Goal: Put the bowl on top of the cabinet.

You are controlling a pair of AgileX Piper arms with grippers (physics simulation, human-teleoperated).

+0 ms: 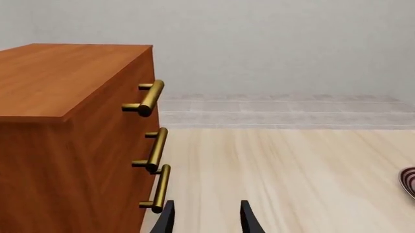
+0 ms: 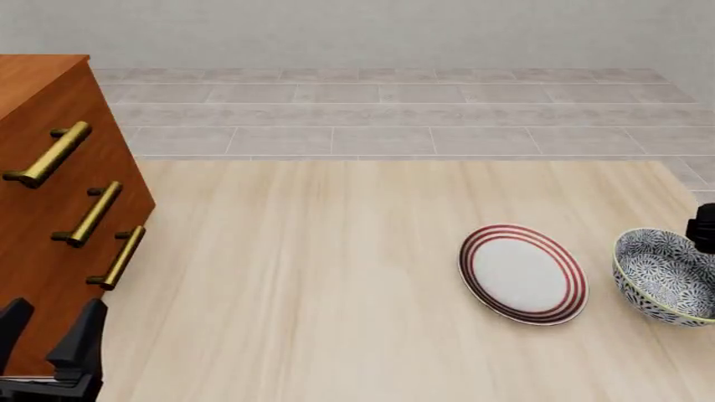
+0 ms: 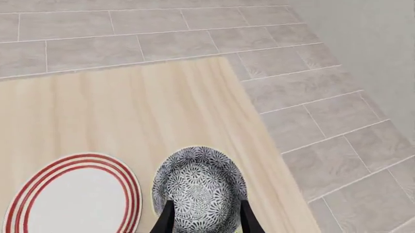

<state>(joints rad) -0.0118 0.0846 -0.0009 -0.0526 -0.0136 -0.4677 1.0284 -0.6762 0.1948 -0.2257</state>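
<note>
The bowl (image 2: 667,276), blue-and-white patterned with a pale rim, sits on the table near its right edge. In the right wrist view the bowl (image 3: 198,187) lies just beyond my right gripper (image 3: 206,219), whose two dark fingers stand open and apart over its near side, holding nothing. The front view shows only a dark bit of the right gripper (image 2: 704,228) at the frame's edge. The reddish-brown cabinet (image 2: 45,201) with three brass handles stands at the far left. My left gripper (image 2: 50,331) is open beside the cabinet (image 1: 65,126), and the left gripper (image 1: 207,218) holds nothing.
A flat white plate (image 2: 522,273) with red rings lies just left of the bowl; the plate (image 3: 75,199) also shows in the right wrist view. The pale wooden table (image 2: 313,276) ends close to the bowl on the right, with grey tiled floor (image 3: 311,107) beyond.
</note>
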